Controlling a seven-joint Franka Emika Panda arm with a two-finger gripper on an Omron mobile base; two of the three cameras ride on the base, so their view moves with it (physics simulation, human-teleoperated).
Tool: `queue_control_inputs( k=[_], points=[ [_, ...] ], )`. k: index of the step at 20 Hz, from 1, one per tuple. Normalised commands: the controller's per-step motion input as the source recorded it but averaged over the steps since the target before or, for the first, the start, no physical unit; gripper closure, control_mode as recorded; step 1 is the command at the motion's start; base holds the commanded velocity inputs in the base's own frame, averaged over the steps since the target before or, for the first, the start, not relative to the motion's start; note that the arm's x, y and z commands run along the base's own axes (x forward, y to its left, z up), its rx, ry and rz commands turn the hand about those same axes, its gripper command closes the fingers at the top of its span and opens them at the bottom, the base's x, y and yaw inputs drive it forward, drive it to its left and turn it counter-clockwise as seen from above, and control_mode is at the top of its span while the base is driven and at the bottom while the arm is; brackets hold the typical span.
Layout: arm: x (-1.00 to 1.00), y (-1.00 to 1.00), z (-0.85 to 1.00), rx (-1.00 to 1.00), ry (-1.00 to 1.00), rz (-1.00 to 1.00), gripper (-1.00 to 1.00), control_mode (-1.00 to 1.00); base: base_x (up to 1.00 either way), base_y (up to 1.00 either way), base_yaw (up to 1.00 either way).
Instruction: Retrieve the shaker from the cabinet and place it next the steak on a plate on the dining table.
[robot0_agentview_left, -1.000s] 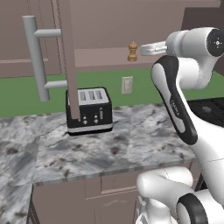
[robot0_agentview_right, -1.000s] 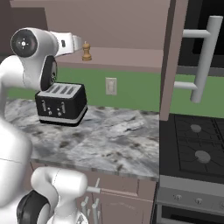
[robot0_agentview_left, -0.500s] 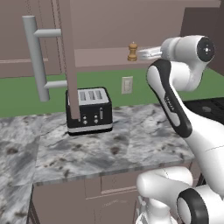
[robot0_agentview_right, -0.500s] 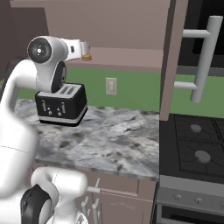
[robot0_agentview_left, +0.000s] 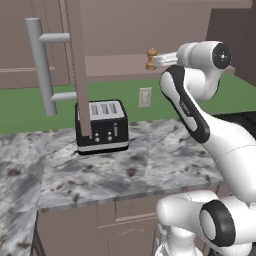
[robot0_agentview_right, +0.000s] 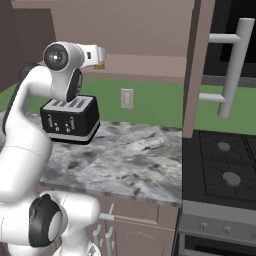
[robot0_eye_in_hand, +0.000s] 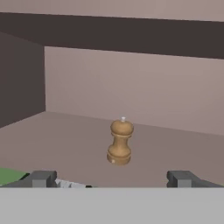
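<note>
The shaker (robot0_eye_in_hand: 120, 142) stands upright on the bare floor of the open cabinet (robot0_agentview_left: 115, 30), out in the middle of the shelf and clear of the back and side walls. It is a small wooden mill with a rounded knob, a narrow waist and a tiny pale cap on top. No label or writing can be read on it.

The gripper (robot0_eye_in_hand: 111, 178) is level with the shelf and points straight at the shaker. Its two dark fingertips (robot0_eye_in_hand: 41, 178) stand wide apart, open, with the shaker centred in the gap but farther back, not touched. From the left base view the shaker (robot0_agentview_left: 151, 59) sits just beyond the end of the hand, at the front of the shelf.

The cabinet door (robot0_agentview_left: 77, 65) is swung open toward the cameras, its long grey bar handle (robot0_agentview_left: 42, 70) upright. Below, a black toaster (robot0_agentview_left: 101, 126) with four slots stands on the marbled surface (robot0_agentview_left: 125, 170) against the green wall, near a pale wall socket (robot0_agentview_left: 145, 97). A black stove top (robot0_agentview_right: 225, 165) adjoins the surface in the right base view. No lettering is legible on the toaster or stove.
</note>
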Motion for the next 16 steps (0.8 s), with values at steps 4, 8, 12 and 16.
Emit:
queue_control_inputs(
  k=[4,8,12,16],
  points=[
    [0.41,0.0,0.0,0.0,0.03,0.0,-1.0,-1.0,0.0,0.0,0.0],
    [0.41,0.0,-0.01,0.0,0.04,0.0,-1.0,-1.0,0.0,0.0,0.0],
    [0.41,0.0,0.0,0.0,0.0,0.0,-1.0,-1.0,0.0,0.0,0.0],
    [0.36,0.0,-0.02,0.0,0.0,0.0,-1.0,-1.0,0.0,0.0,0.0]
  ],
)
